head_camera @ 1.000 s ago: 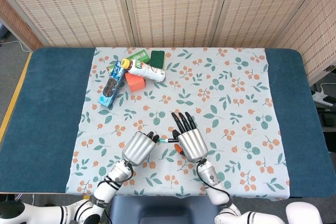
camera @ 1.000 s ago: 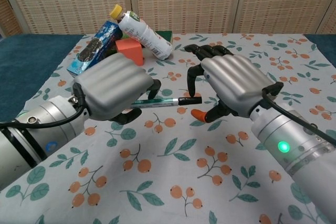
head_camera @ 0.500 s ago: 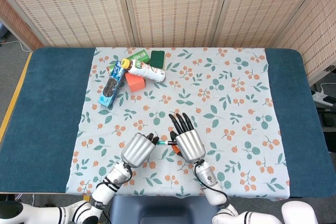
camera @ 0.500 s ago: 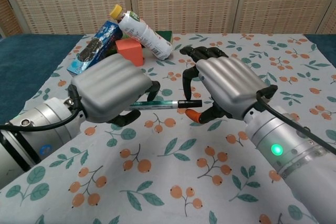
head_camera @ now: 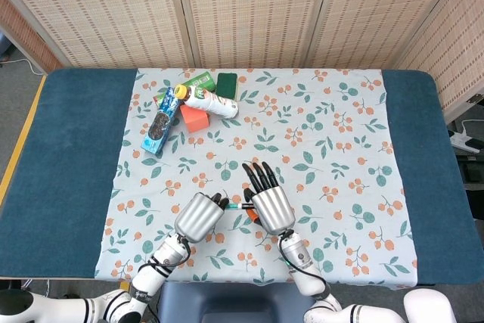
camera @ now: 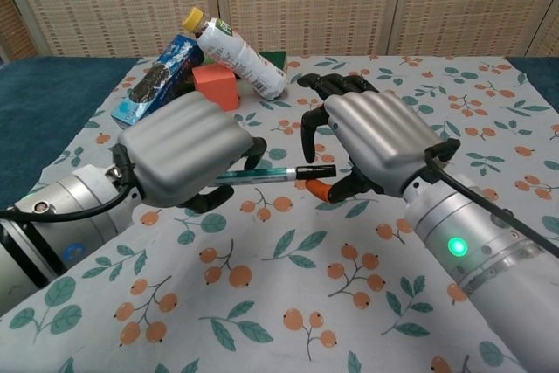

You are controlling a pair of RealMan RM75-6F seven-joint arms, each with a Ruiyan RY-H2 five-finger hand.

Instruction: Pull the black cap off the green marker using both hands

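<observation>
My left hand (camera: 183, 159) grips the green marker (camera: 262, 176) by its barrel and holds it level just above the cloth, black cap (camera: 315, 170) pointing right. My right hand (camera: 376, 141) hovers over the cap end with its fingers spread. One dark finger (camera: 307, 139) curves down just behind the cap and the thumb sits below it; I see no closed pinch on the cap. The head view shows the left hand (head_camera: 200, 215) and right hand (head_camera: 270, 203) side by side with the marker (head_camera: 236, 206) bridging them.
The right hand's thumb has an orange tip. At the back left stand a tilted white bottle (camera: 240, 50), a blue cookie pack (camera: 157, 80), a red block (camera: 217, 85) and a green sponge (head_camera: 227, 82). The floral cloth (head_camera: 340, 149) covers the table.
My right hand has shifted left, bringing its fingers over and around the marker's cap end. The left hand keeps its hold on the barrel and has barely moved.
</observation>
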